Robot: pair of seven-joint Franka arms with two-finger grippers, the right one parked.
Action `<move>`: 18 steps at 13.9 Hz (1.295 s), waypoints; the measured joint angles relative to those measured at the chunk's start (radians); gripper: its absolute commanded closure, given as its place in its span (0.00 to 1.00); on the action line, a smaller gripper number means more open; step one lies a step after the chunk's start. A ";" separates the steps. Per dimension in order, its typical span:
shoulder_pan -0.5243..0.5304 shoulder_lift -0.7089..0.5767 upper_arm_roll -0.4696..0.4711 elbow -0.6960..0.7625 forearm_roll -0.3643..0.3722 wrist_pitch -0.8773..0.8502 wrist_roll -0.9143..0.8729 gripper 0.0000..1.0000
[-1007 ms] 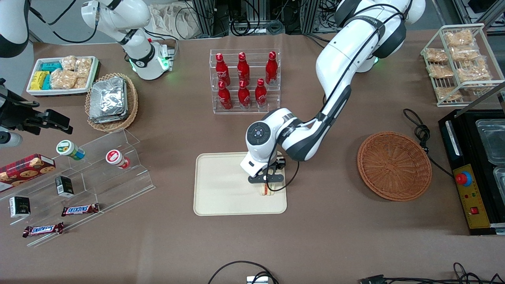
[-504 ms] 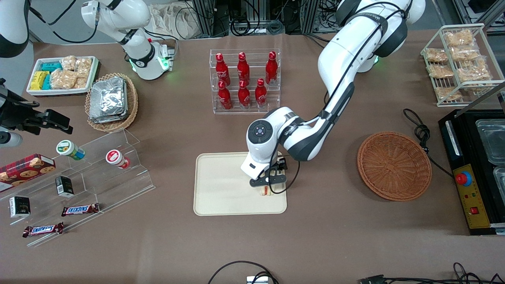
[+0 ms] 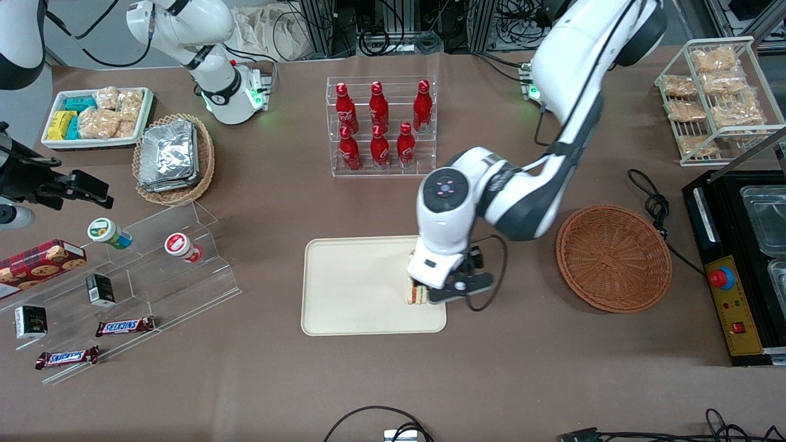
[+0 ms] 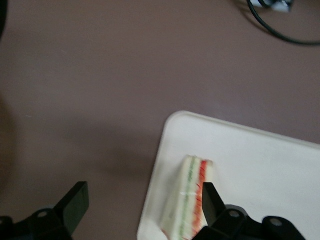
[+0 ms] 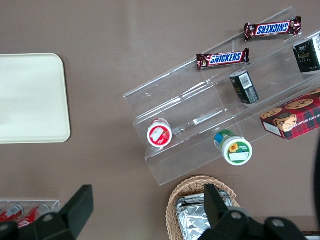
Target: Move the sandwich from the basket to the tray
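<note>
Resting on the tray (image 3: pixel 356 288), the sandwich (image 3: pixel 417 293) stands on edge near the tray's corner toward the working arm's end of the table, its red and green filling stripe showing. The gripper (image 3: pixel 451 293) hangs well above that same tray edge, beside the sandwich, fingers (image 4: pixel 75 202) spread wide and gripping nothing. The basket (image 3: pixel 613 258) sits well apart from the tray, toward the working arm's end, with nothing visible inside.

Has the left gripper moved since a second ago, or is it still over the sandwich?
Yes. The gripper has shifted off the sandwich toward the basket, fingers open, now at the tray edge.
</note>
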 measured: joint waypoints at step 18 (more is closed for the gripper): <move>0.433 -0.322 0.001 -0.070 -0.285 -0.315 0.497 0.00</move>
